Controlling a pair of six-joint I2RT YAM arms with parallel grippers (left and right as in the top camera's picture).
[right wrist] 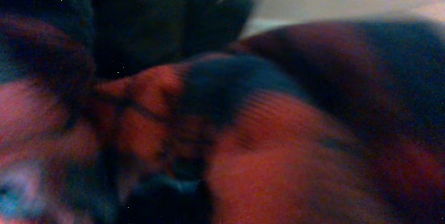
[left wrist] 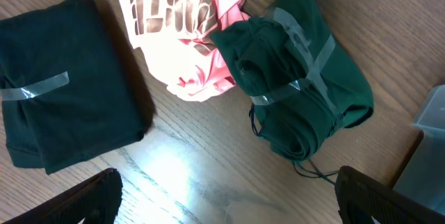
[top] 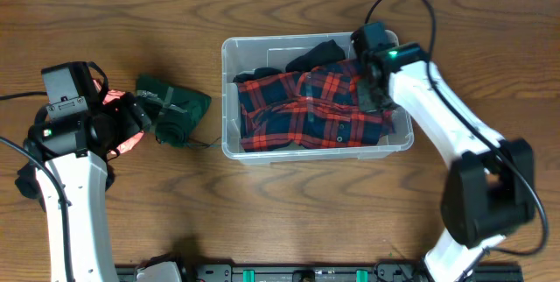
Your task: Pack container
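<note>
The clear plastic container (top: 229, 54) stands mid-table. It holds a red and navy plaid shirt (top: 306, 111) and a black garment (top: 317, 54). My right gripper (top: 372, 94) is down inside the container's right end, against the plaid shirt (right wrist: 292, 147). Its wrist view shows only blurred cloth and its fingers do not show. My left gripper (left wrist: 229, 206) is open and empty over the pink and white garment. It sits just short of a dark green taped bundle (left wrist: 299, 92), which also shows in the overhead view (top: 175, 109). A corner of the container (left wrist: 431, 123) shows at the right.
A pink and white printed garment (left wrist: 184, 29) lies crumpled beside the green bundle, partly under my left arm in the overhead view (top: 122, 133). A dark folded garment with a tape strip (left wrist: 66, 99) lies to its left. Bare wood surrounds the container.
</note>
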